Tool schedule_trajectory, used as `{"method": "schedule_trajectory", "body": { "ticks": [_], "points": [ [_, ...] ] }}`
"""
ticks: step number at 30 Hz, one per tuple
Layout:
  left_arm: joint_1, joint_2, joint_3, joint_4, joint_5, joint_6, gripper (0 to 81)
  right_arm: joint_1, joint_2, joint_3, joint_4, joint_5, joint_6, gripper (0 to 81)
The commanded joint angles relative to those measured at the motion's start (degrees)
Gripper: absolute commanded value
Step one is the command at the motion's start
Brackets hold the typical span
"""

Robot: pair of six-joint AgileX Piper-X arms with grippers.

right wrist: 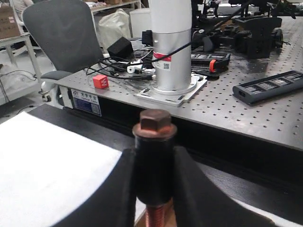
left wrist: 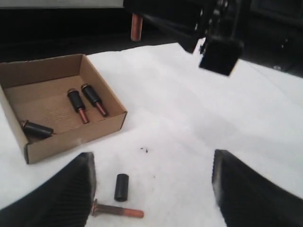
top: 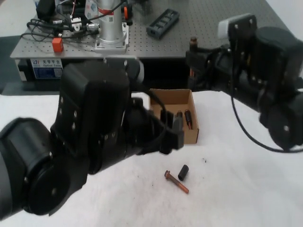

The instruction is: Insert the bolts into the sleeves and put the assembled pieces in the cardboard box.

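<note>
copper bolt in black sleeve gripped by right hand, presumably for boxing; left hand wide over loose bolt.

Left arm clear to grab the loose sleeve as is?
Likely yes: the left gripper hangs open over the sleeve with nothing covering it, though the bolt lies close beside it and might get nudged.

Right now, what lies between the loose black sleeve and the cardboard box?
Only bare white cloth between short black sleeve and brown cardboard box, seen in the left wrist view.
</note>
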Motion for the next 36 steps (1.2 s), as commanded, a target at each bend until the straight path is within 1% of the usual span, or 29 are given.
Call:
{"method": "schedule_trajectory", "body": {
  "ticks": [1,6,10,12,15,19,22,23,26,28,32,34,36],
  "points": [
    [0.1,-0.4,1.1,-0.2,-1.1,1.1,50.2,0.0,3.3,-4.7,4.4,1.5,1.0,6.2],
    [0.1,-0.4,2.9,-0.2,-1.1,1.1,50.2,0.4,12.5,-15.0,21.0,3.1,1.4,6.2],
    [0.1,-0.4,3.6,0.4,-1.1,1.1,50.2,1.4,19.5,-25.2,35.5,8.5,1.1,6.2],
    [0.1,-0.4,3.6,1.2,-1.1,1.1,50.2,1.8,22.5,-29.0,40.1,10.4,0.6,6.2],
    [0.1,-0.4,3.6,2.9,-1.1,1.1,50.2,2.2,26.7,-33.8,45.3,10.7,0.6,6.2],
    [0.1,0.1,3.6,5.7,-0.5,1.1,50.2,2.5,30.7,-38.5,49.2,12.8,0.6,6.1],
    [0.1,1.0,3.6,8.3,-0.5,1.0,50.2,2.5,32.5,-40.5,51.4,12.8,0.6,1.2],
    [0.1,1.3,3.6,9.1,-0.5,1.0,50.2,2.5,32.9,-40.9,52.0,12.8,0.6,5.3],
    [0.1,2.0,3.6,10.2,-0.5,0.7,50.2,2.5,33.2,-41.4,52.7,12.1,0.4,25.2],
    [0.1,2.0,3.6,10.9,-0.6,0.7,50.2,2.5,33.0,-41.6,53.4,10.2,-1.0,33.4],
    [0.9,2.0,3.6,13.9,-2.2,1.0,50.2,2.5,29.1,-41.9,57.8,5.3,-3.4,34.2],
    [2.1,2.0,3.6,16.3,-2.3,1.0,50.2,2.8,25.8,-41.1,60.2,3.8,-5.6,34.0],
    [3.5,2.0,3.6,18.6,-3.0,1.0,50.2,3.5,21.8,-38.6,61.1,2.5,-7.5,31.2]
  ]
}}
